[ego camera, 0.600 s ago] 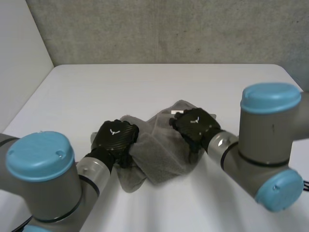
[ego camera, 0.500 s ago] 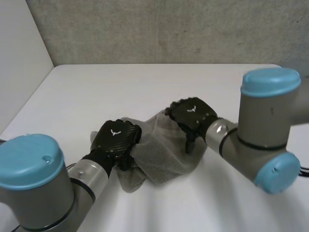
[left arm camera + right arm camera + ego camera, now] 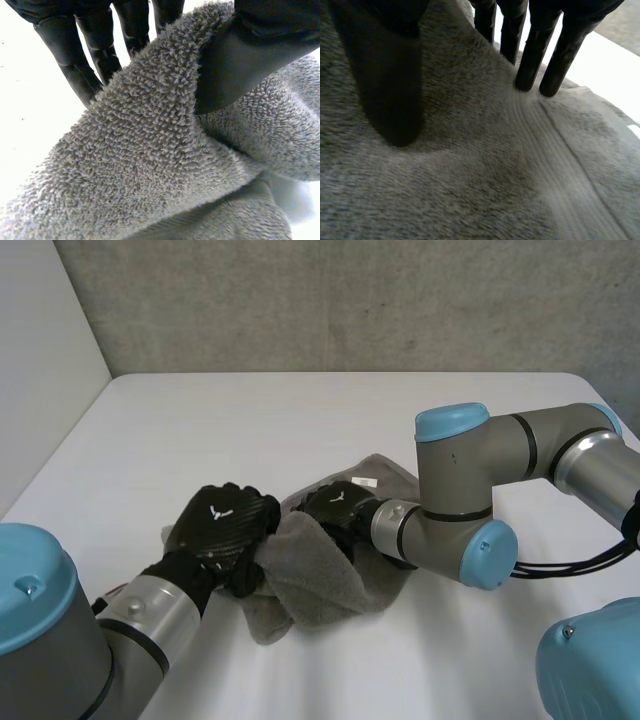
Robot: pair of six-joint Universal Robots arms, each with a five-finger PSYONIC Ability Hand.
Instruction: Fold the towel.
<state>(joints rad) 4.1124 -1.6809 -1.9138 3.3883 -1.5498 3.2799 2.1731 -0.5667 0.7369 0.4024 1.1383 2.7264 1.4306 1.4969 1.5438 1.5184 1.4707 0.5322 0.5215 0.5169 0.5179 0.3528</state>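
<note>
Grey towel (image 3: 322, 578) bunched on white table (image 3: 250, 420); left hand (image 3: 215, 530) pinches its edge fold, thumb against fingers; right hand (image 3: 335, 512) presses straight fingers on its middle.

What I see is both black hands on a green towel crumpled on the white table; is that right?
The towel is grey, not green, as the head view shows. The left hand and the right hand are indeed on it, crumpled on the white table.

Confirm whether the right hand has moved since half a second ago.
Yes. The right hand slid across the towel toward the left hand, away from the table's right edge.
</note>
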